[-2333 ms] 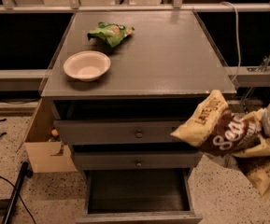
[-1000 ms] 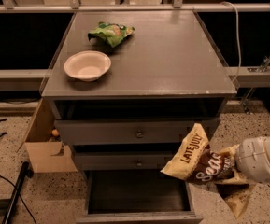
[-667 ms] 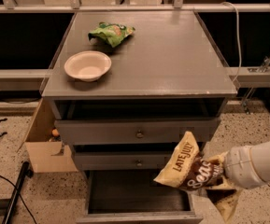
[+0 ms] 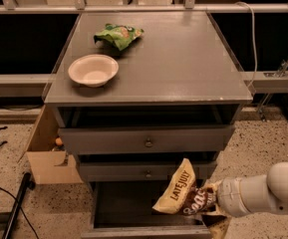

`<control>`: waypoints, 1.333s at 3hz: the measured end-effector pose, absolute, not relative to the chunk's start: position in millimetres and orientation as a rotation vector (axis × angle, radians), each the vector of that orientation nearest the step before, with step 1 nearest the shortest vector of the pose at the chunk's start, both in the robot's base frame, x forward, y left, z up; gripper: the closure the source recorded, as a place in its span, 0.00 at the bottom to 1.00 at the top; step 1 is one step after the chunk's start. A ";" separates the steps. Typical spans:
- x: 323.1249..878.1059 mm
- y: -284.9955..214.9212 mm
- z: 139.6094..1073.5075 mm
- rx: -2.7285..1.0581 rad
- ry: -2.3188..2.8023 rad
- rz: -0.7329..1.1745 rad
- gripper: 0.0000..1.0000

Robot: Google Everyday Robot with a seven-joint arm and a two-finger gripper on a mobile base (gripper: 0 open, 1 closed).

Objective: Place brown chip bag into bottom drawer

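The brown chip bag (image 4: 186,195), dark brown with tan-yellow ends and lettering, hangs over the right part of the open bottom drawer (image 4: 133,218) of the grey cabinet. My gripper (image 4: 214,203) is at the bag's right end, at the tip of the white arm (image 4: 263,189) reaching in from the lower right. The bag hides the fingers. The bag's tan end points up and left, in front of the middle drawer (image 4: 146,172).
A white bowl (image 4: 93,69) and a small green bag (image 4: 118,35) lie on the cabinet top (image 4: 183,59). The top drawer (image 4: 146,141) and the middle drawer are closed. A cardboard box (image 4: 46,156) stands at the cabinet's left. A black cable lies on the floor at left.
The arm has carried the brown chip bag down and left, from beside the top drawers to just over the open bottom drawer.
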State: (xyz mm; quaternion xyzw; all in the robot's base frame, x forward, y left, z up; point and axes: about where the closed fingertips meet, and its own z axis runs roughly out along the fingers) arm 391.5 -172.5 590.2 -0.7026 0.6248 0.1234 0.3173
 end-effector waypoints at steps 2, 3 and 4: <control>393.7 -167.5 569.4 -1.887 1.611 0.319 1.00; 403.0 -159.9 529.8 -1.937 1.578 0.299 1.00; 420.9 -152.5 481.6 -1.984 1.557 0.257 1.00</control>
